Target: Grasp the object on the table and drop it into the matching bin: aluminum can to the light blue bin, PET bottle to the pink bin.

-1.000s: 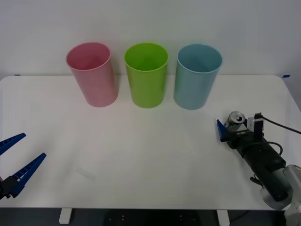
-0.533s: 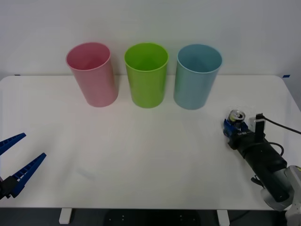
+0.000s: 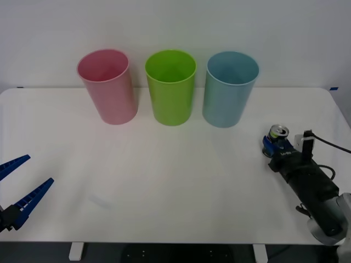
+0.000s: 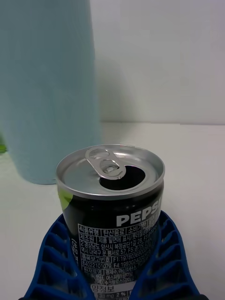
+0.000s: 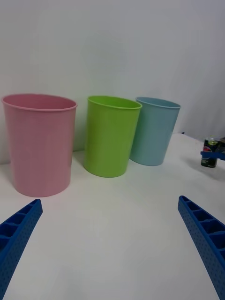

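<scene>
The left gripper [image 3: 21, 185] hung high over the near left corner of the table [image 3: 164, 181], its blue fingers [image 5: 199, 234] spread wide with nothing between them, well apart from everything that mattered. Going rightward along the far edge stood the pink bin [image 3: 107, 86], a lime green bin [image 3: 170, 86], and then the light blue bin [image 3: 230, 87], all three upright with mouths open upward and close side by side.

Farther right, near the table's right edge, the aluminum can [image 3: 277, 135] stood upright, long axis vertical, pull-tab top facing up. The right gripper [image 3: 276, 146] was closed around its lower body; in the right wrist view the ribbed fingers [image 4: 56, 262] hugged both sides of the can [image 4: 112, 206], so the grip looked firm. Whether the base rested on the tabletop or was just clear of it was hard to judge from these angles.

The light blue bin [image 4: 47, 89] lay forward and to the left of the can, near but not touching, and its rim stood well above the can's top. By my reading, the coming move would hinge on that height difference: a lift clear of the rim first, then a short carry toward the left. The air above the bins was open; the green bin just beside the target left little margin for overshooting.
</scene>
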